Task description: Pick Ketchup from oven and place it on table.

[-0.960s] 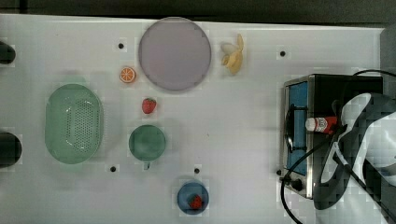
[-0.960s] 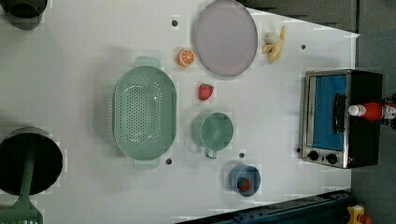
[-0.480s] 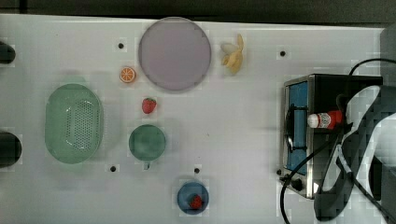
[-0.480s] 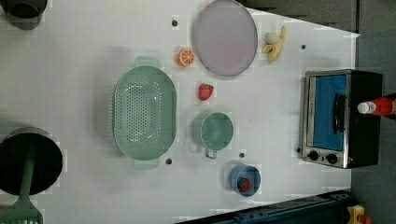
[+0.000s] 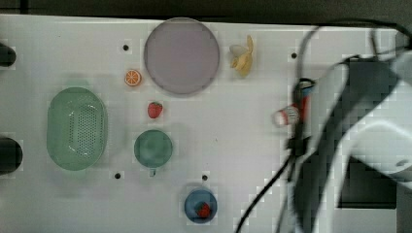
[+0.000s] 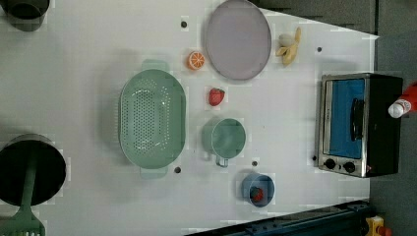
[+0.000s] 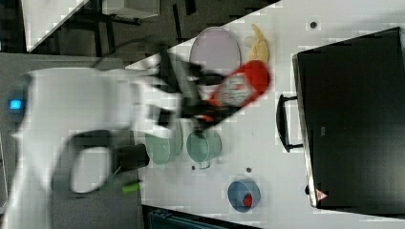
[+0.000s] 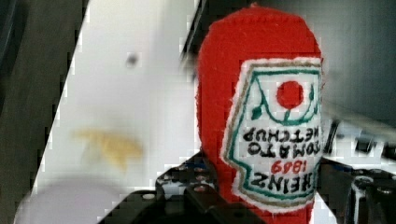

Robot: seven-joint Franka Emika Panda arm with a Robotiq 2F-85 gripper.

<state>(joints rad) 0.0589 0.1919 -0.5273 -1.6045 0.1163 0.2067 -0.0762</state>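
Note:
The ketchup (image 7: pixel 239 88), a red bottle with a white label, is held tilted in the air with my gripper (image 7: pixel 212 104) shut on its lower part. In the wrist view the ketchup (image 8: pixel 261 130) stands between the two black fingers (image 8: pixel 201 189). In the top view the ketchup (image 5: pixel 293 114) hangs over the white table (image 5: pixel 233 145), white cap toward the top view's left, just off the oven (image 5: pixel 369 82), which my arm largely covers. In the left view the oven (image 6: pixel 359 125) has its blue glass door shut, and the ketchup (image 6: pixel 402 104) is at the right edge.
On the table lie a lilac plate (image 5: pixel 182 56), a banana (image 5: pixel 244 58), an orange slice (image 5: pixel 132 77), a strawberry (image 5: pixel 154 109), a green colander (image 5: pixel 77 128), a green cup (image 5: pixel 153 148) and a blue bowl (image 5: pixel 200 206) holding a strawberry. A black cable (image 5: pixel 262 194) trails from the arm.
The gripper and the ketchup have moved from above the oven toward the top view's left, out over the table. The arm now looms much larger in the top view.

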